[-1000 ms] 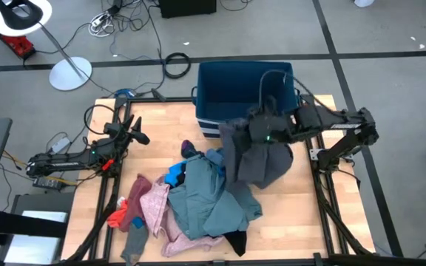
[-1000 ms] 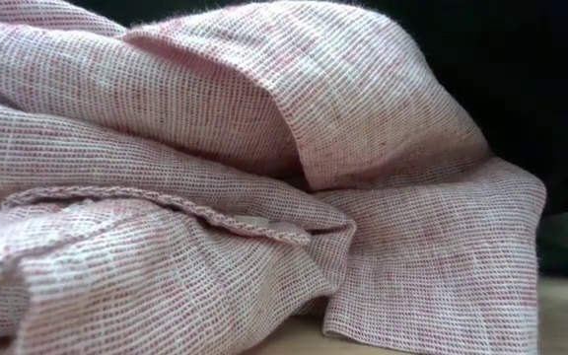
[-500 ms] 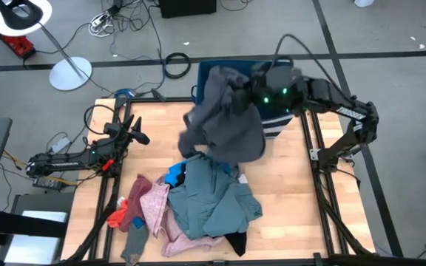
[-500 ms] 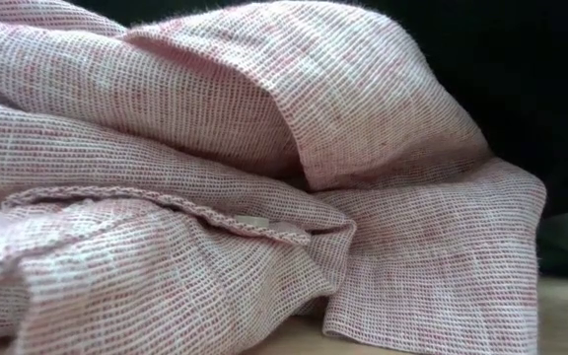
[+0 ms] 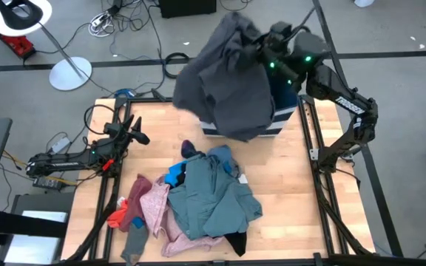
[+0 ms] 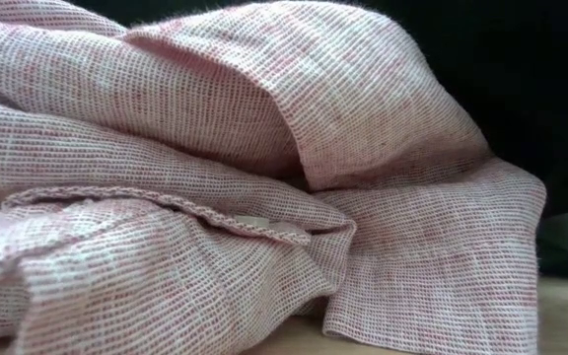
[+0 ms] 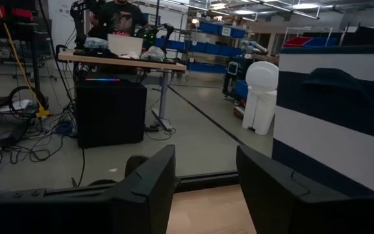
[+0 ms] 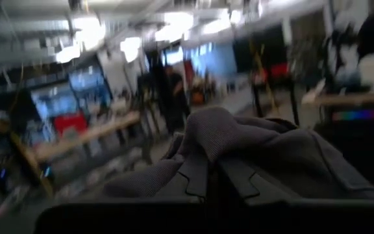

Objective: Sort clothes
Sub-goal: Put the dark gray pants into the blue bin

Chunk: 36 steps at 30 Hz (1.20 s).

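Observation:
My right gripper (image 5: 263, 49) is raised high over the far edge of the table and is shut on a dark grey garment (image 5: 224, 81). The garment hangs spread in front of the dark blue striped bin (image 5: 285, 111) and hides most of it. The other clothes lie in a pile on the table: teal-grey (image 5: 213, 196), pink (image 5: 157, 210), bright blue (image 5: 174, 176), red-orange (image 5: 117, 216), black (image 5: 235, 240). The pink cloth (image 6: 215, 177) fills the low view. My left gripper (image 5: 143, 137) waits open and empty at the table's left; its wrist view (image 7: 206, 188) faces the bin (image 7: 343, 130). My right gripper pinches a bunched fold of the dark grey garment (image 8: 206, 140) between its two fingers (image 8: 197, 179), at the garment's upper end. Several layers are gathered there. The garment hangs slack below the gripper, clear of the table; whether its lower edge (image 5: 235, 133) touches the bin I cannot tell.
The bin stands at the table's far edge, right of the middle. Bare wood (image 5: 294, 177) lies between the pile and the right edge. Cables and a lamp base (image 5: 70, 74) lie on the floor beyond the far edge. A person (image 7: 119, 16) stands far off in the room.
My right gripper has gone up and toward the table's far edge, staying shut on the dark grey garment. The garment has come off the pile and the table, lifted clear, and now hangs spread over the bin. The pile and my left arm have stayed still.

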Each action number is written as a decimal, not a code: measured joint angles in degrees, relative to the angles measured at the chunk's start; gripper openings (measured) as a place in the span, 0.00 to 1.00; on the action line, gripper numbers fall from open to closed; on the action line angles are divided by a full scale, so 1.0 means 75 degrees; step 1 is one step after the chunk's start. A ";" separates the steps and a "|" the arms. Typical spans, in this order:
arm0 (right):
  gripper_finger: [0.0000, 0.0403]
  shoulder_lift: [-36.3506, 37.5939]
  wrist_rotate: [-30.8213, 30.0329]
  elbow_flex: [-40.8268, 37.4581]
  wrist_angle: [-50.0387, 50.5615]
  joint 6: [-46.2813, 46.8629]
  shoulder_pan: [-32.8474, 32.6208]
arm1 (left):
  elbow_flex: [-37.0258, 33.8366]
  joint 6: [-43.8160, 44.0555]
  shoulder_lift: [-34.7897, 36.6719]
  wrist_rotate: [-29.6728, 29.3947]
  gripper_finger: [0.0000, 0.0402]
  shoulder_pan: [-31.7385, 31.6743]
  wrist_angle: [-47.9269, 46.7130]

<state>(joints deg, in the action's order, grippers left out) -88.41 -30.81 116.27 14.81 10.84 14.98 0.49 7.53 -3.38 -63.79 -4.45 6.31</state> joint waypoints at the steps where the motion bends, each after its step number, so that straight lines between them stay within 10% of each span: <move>1: 0.02 0.0002 0.0000 0.0000 -0.0320 -0.0122 0.0074 | 0.0000 0.0003 0.0000 0.0000 0.42 -0.0003 0.0000; 14: 0.02 0.0036 0.0218 0.0015 -0.2689 -0.1141 0.0648 | 0.0000 0.0002 0.0000 -0.0003 0.42 -0.0003 0.0003; 25: 0.02 0.0019 -0.1018 0.0012 0.1872 -0.0804 0.1265 | 0.0000 0.0000 0.0000 -0.0003 0.42 0.0000 0.0003; 36: 0.02 -0.0063 0.0624 -0.0254 0.5475 0.0970 0.1603 | -0.0003 0.0000 0.0000 -0.0003 0.42 -0.0003 0.0003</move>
<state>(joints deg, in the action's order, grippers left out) -88.88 -26.13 114.36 55.87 18.12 27.00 0.47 7.53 -3.38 -63.81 -4.47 6.33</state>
